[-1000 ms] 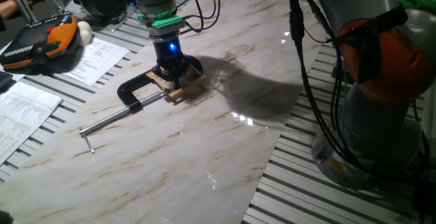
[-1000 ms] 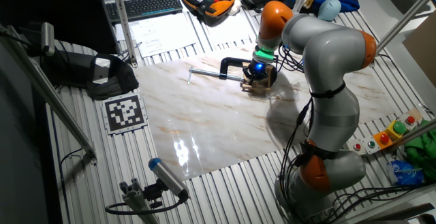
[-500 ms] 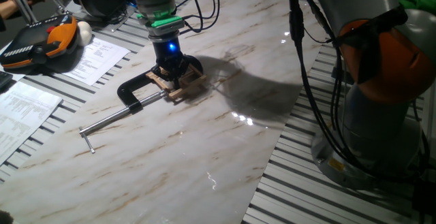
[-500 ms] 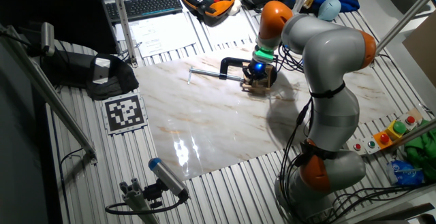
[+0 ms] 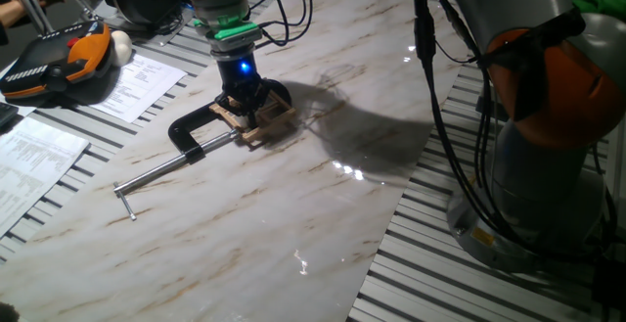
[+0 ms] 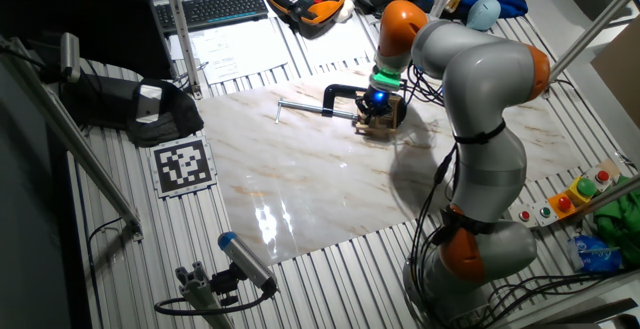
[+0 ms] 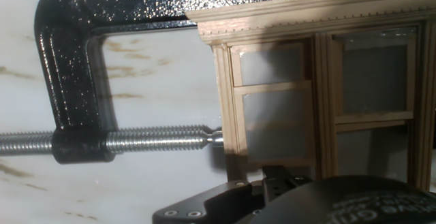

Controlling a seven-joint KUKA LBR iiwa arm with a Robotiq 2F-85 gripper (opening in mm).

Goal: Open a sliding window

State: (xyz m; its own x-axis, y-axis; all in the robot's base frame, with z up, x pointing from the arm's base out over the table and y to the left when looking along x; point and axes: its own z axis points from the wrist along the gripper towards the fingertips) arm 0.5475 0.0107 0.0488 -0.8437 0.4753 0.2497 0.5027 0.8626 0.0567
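Note:
The sliding window is a small tan wooden frame with thin crossbars, lying flat on the marble board. It also shows in the other fixed view and fills the right of the hand view. A black C-clamp grips its left edge, with the steel screw pressing on the frame side. My gripper stands upright right on the window, blue light lit, and its fingers look closed together with nothing held between them. Its dark body hides the window's lower edge in the hand view.
The clamp's steel rod with its T-handle reaches toward the left front. Papers and an orange-black teach pendant lie at the far left. The arm's base and cables stand at the right. A keyboard sits at the back.

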